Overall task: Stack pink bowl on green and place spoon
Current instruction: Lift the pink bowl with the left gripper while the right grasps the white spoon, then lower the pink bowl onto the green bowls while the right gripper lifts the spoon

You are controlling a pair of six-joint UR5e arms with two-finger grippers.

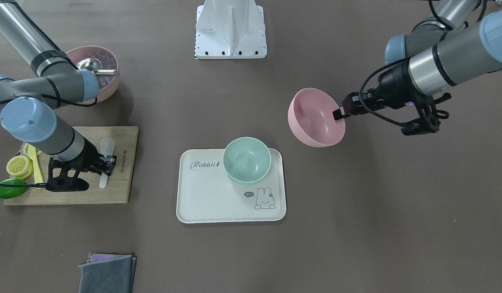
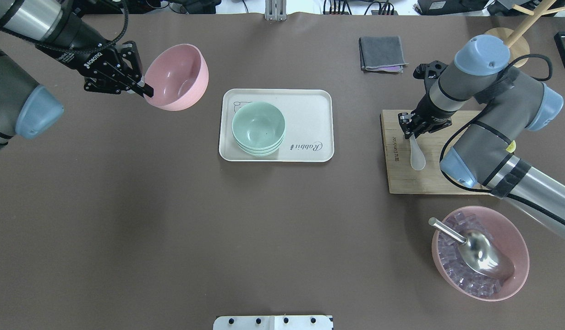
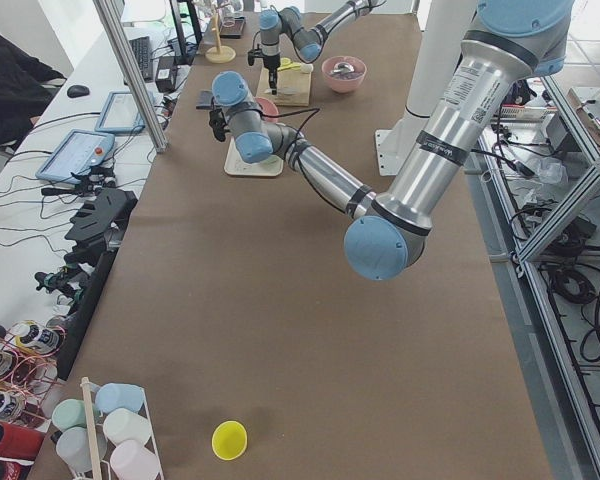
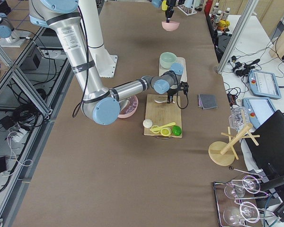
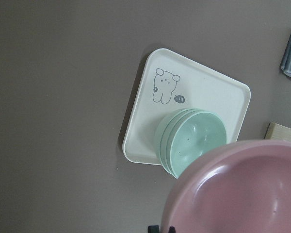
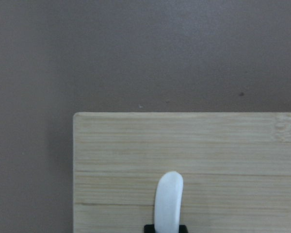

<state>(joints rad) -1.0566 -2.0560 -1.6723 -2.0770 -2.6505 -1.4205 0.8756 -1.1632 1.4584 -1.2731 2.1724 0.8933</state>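
Observation:
The pink bowl [image 1: 316, 120] hangs tilted in the air, off the tray's side, held by its rim in my left gripper [image 1: 338, 113], which is shut on it. The bowl also shows in the overhead view [image 2: 177, 78] and in the left wrist view [image 5: 242, 189]. A stack of green bowls [image 1: 246, 160] stands on the white rabbit tray [image 1: 206, 199]. My right gripper [image 1: 106, 162] is down on the wooden board [image 1: 112, 191], closing around the handle of the white spoon [image 1: 107, 146], which also shows in the right wrist view [image 6: 169, 201].
A second pink bowl with ice cubes and a metal scoop [image 2: 479, 256] stands near the board. Lemon slices [image 1: 19, 166], a lime [image 1: 10, 188] and a yellow utensil [image 1: 35, 167] lie on the board's far end. A folded grey cloth [image 2: 382, 52] lies beyond the tray.

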